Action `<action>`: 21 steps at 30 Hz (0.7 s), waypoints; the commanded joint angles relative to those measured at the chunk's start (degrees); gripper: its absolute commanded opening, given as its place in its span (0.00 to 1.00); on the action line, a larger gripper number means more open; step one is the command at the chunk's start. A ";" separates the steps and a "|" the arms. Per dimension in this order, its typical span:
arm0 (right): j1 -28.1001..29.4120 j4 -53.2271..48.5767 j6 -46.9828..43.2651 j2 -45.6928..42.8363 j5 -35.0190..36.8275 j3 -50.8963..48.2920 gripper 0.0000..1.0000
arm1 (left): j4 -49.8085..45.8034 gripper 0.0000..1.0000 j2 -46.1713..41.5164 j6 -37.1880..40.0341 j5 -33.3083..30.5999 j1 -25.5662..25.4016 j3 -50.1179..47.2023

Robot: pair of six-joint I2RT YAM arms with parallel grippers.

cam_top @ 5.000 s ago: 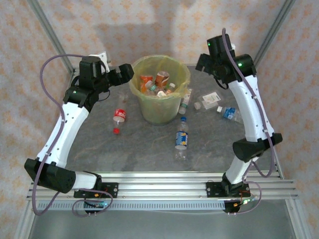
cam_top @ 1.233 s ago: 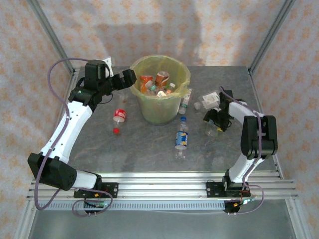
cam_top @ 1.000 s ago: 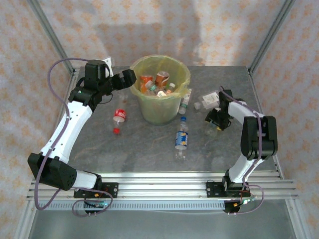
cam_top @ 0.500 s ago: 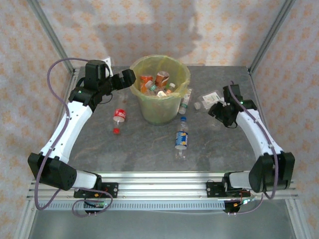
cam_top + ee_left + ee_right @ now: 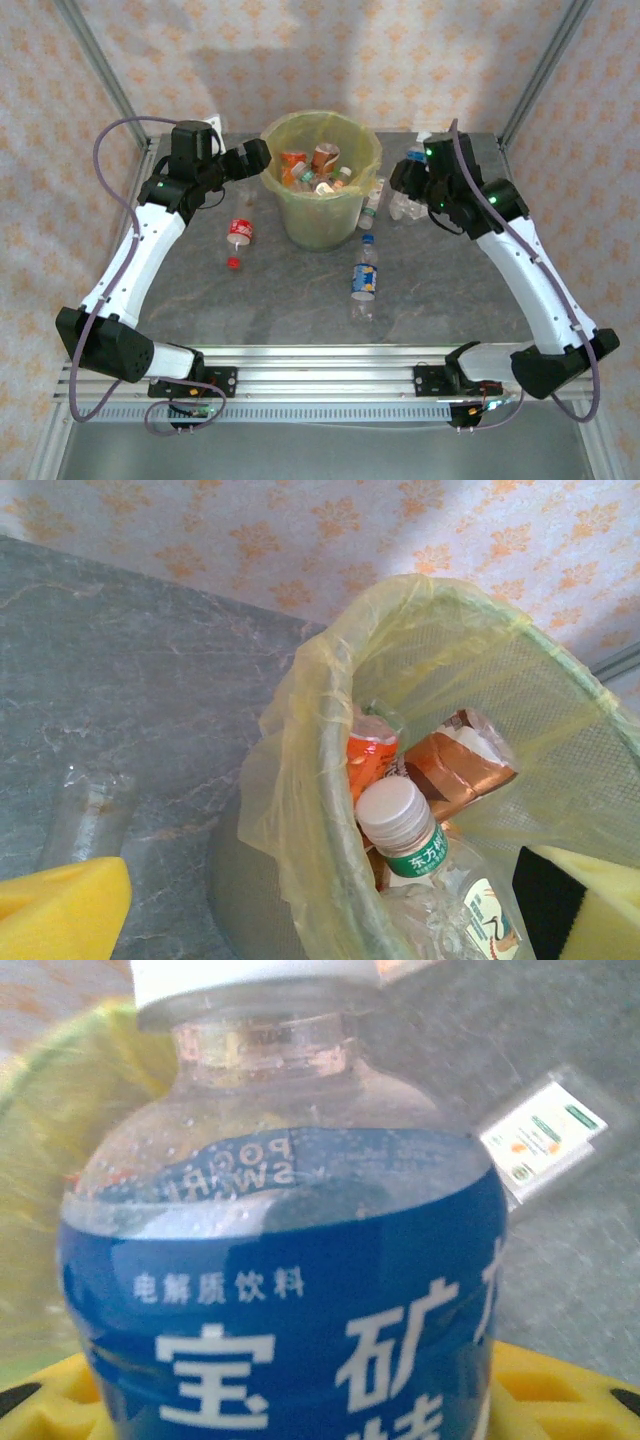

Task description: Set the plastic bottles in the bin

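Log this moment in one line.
left tool: open, by bin rim | right tool: shut on blue bottle, right of bin | on table: red bottle, front bottle

An electrolyte-drink bottle (image 5: 290,1290) is held between the right gripper's (image 5: 403,185) jaws, with the bin (image 5: 322,225) behind it to the left. The bin's rim is straddled by the left gripper's (image 5: 257,158) jaws. Bottles (image 5: 400,825) are piled inside the bin, and one bottle (image 5: 85,815) lies on the table (image 5: 130,680) just beyond the left jaw.
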 commanded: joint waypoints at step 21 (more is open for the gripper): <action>8.50 0.10 -0.04 38.50 -4.49 47.68 0.46 | -1.67 1.00 -2.49 1.88 -5.98 0.24 -1.83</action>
